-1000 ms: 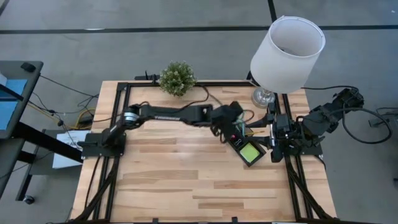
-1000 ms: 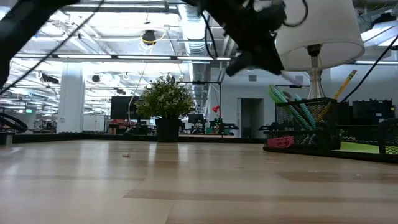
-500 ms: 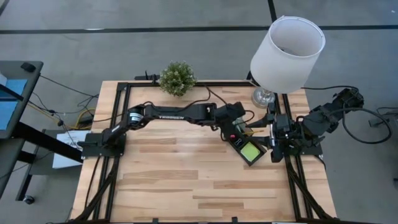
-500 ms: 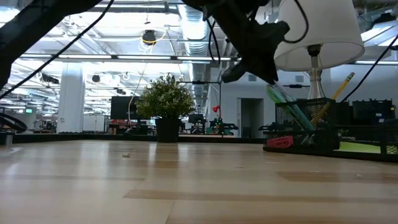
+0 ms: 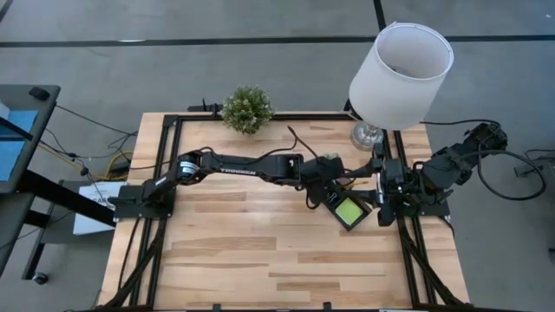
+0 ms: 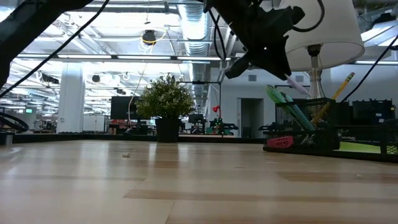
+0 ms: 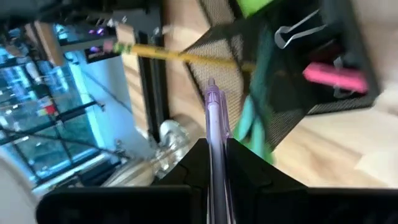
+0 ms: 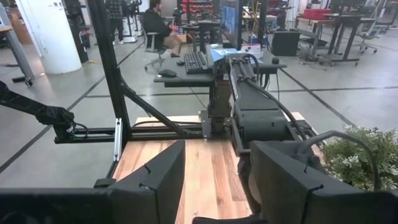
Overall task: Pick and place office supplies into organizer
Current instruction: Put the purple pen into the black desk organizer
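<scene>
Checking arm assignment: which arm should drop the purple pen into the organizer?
Left. Its gripper is shut on the purple pen, pointing at the organizer just ahead. The right gripper is open, empty and parked by its base at the table's right edge.

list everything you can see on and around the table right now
organizer: one, black mesh, right side of the table
sticky notes: one pad, lime green, in the organizer
purple pen: one, held above the organizer
pencil: one, yellow, standing slanted in the organizer
green pens: at least two, slanted in the organizer
eraser: one, pink, in the organizer
plant: one, green, far edge of the table
lamp: one, white shade, far right corner
people: two, one seated at a desk and one standing beyond the table
left pincer: shut on the purple pen
right pincer: open, parked at the table's right edge
</scene>
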`<state>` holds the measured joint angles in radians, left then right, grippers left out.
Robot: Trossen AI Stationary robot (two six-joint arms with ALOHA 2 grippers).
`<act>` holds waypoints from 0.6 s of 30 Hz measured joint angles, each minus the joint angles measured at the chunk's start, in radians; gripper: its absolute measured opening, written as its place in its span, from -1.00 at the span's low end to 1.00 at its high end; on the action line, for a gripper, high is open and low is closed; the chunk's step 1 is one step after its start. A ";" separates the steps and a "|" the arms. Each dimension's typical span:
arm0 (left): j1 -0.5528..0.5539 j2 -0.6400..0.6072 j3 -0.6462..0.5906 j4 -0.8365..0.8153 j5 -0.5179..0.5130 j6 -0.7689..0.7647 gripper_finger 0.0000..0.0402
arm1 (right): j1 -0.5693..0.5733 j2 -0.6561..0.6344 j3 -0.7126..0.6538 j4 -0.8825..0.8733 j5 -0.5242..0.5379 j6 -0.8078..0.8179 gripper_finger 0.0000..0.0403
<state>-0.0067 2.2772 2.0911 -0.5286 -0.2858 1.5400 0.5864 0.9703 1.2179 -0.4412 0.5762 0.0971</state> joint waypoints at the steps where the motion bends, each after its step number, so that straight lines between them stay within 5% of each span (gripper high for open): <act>1: 0.000 0.000 0.000 0.010 -0.009 0.010 -0.90 | 0.000 0.000 0.000 0.000 0.000 0.000 -0.13; 18: 0.026 0.000 0.000 0.020 0.040 0.208 -0.87 | 0.000 0.000 0.000 0.000 0.000 0.000 -0.13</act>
<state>0.0193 2.2768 2.0907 -0.5090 -0.2462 1.7484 0.5865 0.9703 1.2179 -0.4412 0.5762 0.0971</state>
